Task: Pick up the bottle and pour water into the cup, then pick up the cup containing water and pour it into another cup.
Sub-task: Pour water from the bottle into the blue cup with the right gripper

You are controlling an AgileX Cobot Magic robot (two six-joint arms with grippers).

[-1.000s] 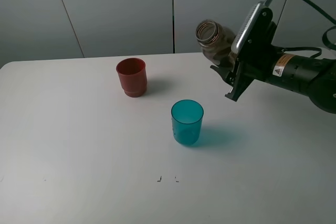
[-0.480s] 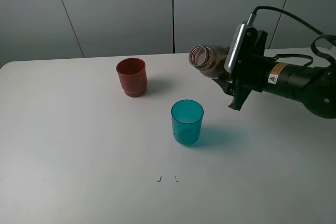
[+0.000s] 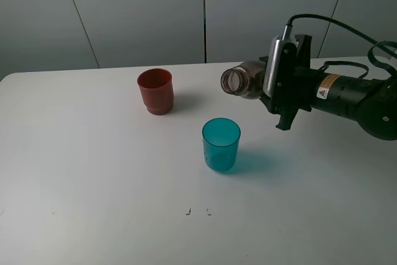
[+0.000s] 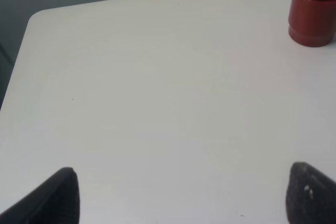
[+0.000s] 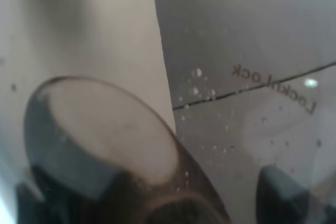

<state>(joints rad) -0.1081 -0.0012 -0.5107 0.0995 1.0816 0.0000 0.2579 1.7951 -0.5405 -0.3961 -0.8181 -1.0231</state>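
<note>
Right now my right gripper (image 3: pixel 265 86) is clamped on the tall slim smoky grey-brown translucent plastic bottle (image 3: pixel 240 81), gripping its body and holding it in the air over the white table (image 3: pixel 93 172); up close, the right wrist view is filled with its tinted wall and a few droplets, and I cannot tell how much water is inside. The bottle lies almost level; its long axis runs from my jaws out toward the middle of the table, with the open mouth leading. What matters for the pour is where that mouth sits relative to the teal-blue translucent plastic tumbler (image 3: pixel 221 144); the tumbler stands upright on the table, below the mouth and a little nearer the camera. From the high view alone I cannot say whether the lip is over the rim; I judge that it falls a little short. No stream is visible. The opaque red-brown plastic cup with the stepped base (image 3: pixel 156 91) stands upright farther left, well apart from the tumbler. My left gripper (image 4: pixel 184 198) hangs over bare table with its jaws apart and empty; the right arm is clearly the nearer one for this step.
</note>
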